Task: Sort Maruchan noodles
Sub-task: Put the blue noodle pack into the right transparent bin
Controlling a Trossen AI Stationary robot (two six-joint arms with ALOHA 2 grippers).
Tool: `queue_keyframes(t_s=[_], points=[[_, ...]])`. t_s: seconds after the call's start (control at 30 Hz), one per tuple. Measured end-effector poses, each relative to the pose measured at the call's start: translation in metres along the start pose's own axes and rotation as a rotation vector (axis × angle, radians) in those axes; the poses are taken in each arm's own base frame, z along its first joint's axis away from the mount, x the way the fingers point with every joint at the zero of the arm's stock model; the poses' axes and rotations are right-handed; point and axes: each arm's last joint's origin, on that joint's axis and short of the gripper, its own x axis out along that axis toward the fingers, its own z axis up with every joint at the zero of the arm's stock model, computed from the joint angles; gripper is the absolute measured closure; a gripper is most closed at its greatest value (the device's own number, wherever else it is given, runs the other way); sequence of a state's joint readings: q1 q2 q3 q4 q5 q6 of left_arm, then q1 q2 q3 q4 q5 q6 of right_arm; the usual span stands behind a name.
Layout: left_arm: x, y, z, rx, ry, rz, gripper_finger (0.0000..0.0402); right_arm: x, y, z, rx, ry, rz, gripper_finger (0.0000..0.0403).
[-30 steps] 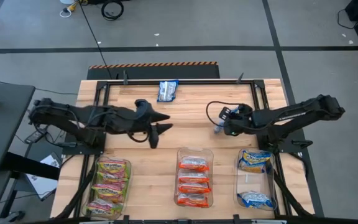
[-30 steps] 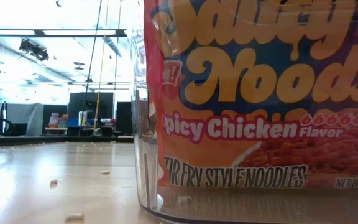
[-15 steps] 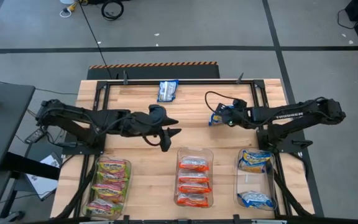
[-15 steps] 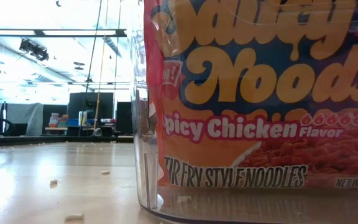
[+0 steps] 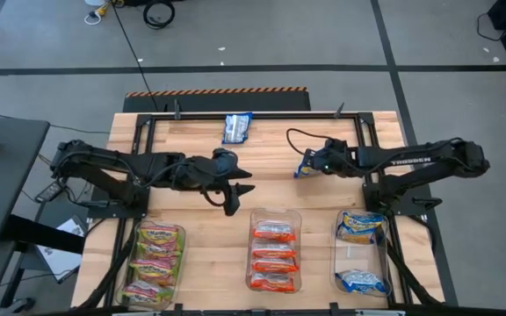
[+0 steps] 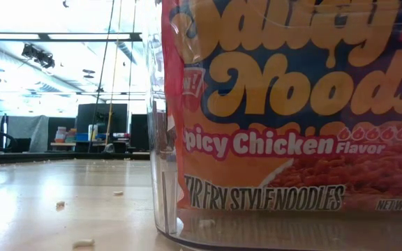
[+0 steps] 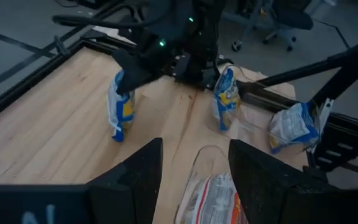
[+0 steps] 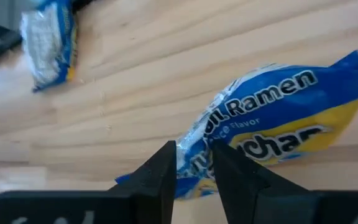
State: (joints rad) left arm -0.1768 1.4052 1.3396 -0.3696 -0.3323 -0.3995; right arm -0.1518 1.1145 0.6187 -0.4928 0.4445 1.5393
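Currently three clear bins are sitting at 6 o'clock: left bin point(image 5: 179, 263) holding four green-yellow packets point(image 5: 152, 262), middle bin point(image 5: 298, 230) four orange-red packets point(image 5: 273, 256), right bin point(image 5: 382, 259) two blue-and-yellow packets point(image 5: 362, 226). The right gripper point(image 5: 305, 167) is opening over a blue packet point(image 8: 272, 134); the left gripper point(image 5: 239, 193) is hanging released, empty.

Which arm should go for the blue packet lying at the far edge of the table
Left, probably. The left gripper is open and empty, while the right gripper is opening over a blue-and-yellow ramen packet that belongs in the right bin. The loose blue packet lies nearer the left gripper.
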Motion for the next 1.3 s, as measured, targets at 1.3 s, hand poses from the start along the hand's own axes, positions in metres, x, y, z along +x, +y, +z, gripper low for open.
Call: queue_keyframes(t_s=[1.3], points=[[0.004, 0.011, 0.012, -0.077, -0.063, -0.013, 0.0214, 0.040, 0.055, 0.040, -2.169, 0.704, 0.047, 0.0168]])
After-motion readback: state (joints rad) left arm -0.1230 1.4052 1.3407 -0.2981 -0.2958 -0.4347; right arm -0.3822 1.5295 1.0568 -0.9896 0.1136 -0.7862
